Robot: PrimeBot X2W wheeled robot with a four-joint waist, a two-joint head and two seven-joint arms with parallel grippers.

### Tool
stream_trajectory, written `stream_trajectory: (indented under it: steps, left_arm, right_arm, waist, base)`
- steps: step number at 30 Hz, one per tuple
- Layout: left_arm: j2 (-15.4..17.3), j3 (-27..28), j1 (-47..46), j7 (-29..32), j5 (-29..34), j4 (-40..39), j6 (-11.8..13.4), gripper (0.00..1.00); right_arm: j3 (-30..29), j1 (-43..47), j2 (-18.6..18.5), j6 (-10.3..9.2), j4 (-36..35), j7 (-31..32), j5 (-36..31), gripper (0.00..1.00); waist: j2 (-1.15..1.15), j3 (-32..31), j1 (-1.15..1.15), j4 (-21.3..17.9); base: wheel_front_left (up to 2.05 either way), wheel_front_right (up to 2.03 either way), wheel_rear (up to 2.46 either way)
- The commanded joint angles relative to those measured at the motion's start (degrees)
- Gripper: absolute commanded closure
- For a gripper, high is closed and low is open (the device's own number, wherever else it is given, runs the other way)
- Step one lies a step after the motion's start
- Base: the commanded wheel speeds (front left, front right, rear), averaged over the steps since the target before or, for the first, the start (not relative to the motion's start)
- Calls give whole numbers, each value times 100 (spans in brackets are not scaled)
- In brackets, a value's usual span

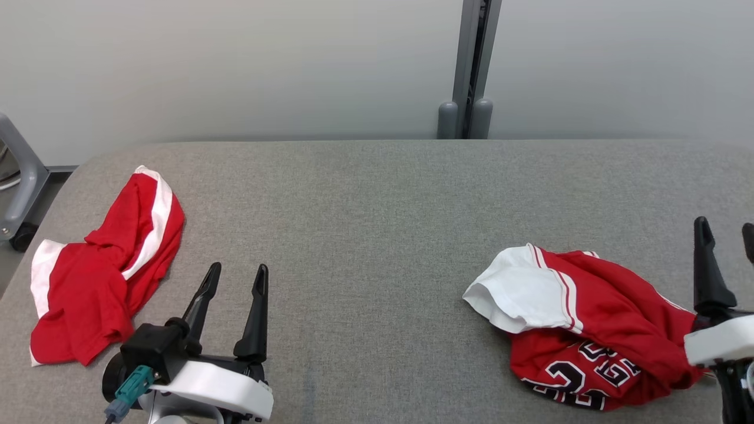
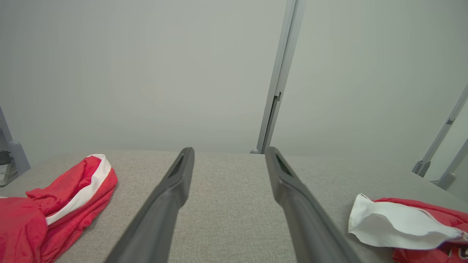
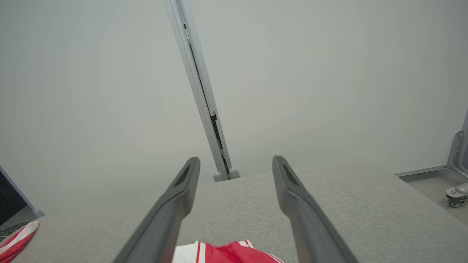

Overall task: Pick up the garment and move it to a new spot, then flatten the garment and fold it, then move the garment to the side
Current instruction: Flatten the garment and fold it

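The left gripper (image 1: 238,268), at 7 o'clock on the desk (image 1: 377,235), and the right gripper (image 1: 724,227), at 4 o'clock, both have their fingers spread and empty. The jersey (image 1: 607,318) lies crumpled at 4 o'clock, just beside the right gripper. A red shirt (image 1: 100,277) sits at 8 o'clock. Moving the jersey looks to be the step in hand, so the next move is to pick it up and carry it to a new spot.
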Motion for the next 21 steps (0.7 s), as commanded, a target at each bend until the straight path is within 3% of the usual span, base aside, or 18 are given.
stream_trajectory:
  steps: [1,8,13,21]
  left_arm:
    - [40,13,17,-4,-17,-4,20,0]
    - [54,41,110,-19,-56,-47,37,0]
    - [16,91,260,-45,-99,-81,83,0]
    - [-50,115,364,-62,-82,-66,76,0]
  right_arm:
    - [38,166,89,12,-147,-145,-96,0]
    - [137,994,459,12,-767,-782,-396,0]
    - [139,1370,583,12,-740,-1214,-775,0]
    - [148,1362,637,12,-604,-1370,-961,0]
  waist:
    - [0,-65,0,-12]
    - [0,-194,0,0]
    - [0,-232,0,4]
    - [0,-196,0,-10]
  base:
    - [0,0,0]
    - [0,0,0]
    - [0,0,0]
    - [0,0,0]
